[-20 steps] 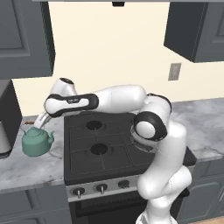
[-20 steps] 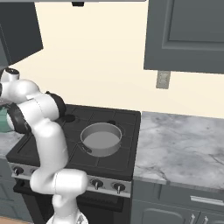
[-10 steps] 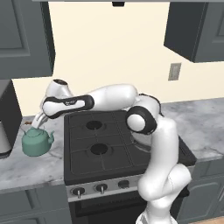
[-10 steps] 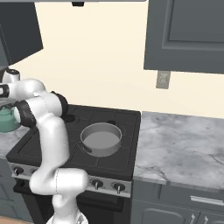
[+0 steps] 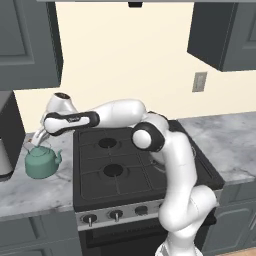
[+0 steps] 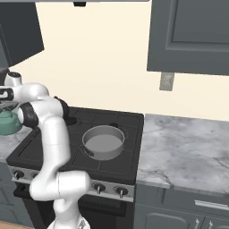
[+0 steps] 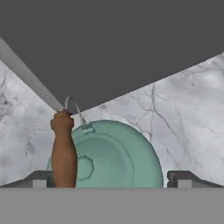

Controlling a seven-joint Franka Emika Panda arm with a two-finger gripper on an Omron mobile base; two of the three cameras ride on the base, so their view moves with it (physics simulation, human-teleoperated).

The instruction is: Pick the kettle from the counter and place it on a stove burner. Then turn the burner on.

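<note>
The teal-green kettle [image 5: 42, 162] sits on the marble counter [image 5: 30, 192] just left of the stove, and shows at the left edge of the right base view [image 6: 8, 124]. My gripper [image 5: 39, 138] hangs directly above it, open. In the hand view the gripper [image 7: 111, 181] straddles the kettle [image 7: 116, 157], one fingertip on each side, with nothing gripped. The kettle's orange-brown handle bar [image 7: 64, 153] stands near the left fingertip [image 7: 39, 179]. Black stove burners [image 5: 114, 171] lie to the right of the kettle.
A wide grey pan [image 6: 103, 142] occupies the stove's front right burner. A dark appliance [image 5: 10, 135] stands on the counter left of the kettle. Knobs [image 5: 116, 215] line the stove front. Wall cabinets [image 5: 27, 45] hang above. Marble counter [image 6: 183, 147] extends right of the stove.
The arm has reached a little further left and the gripper has come over the kettle. The jaws stayed open; the kettle has not moved.
</note>
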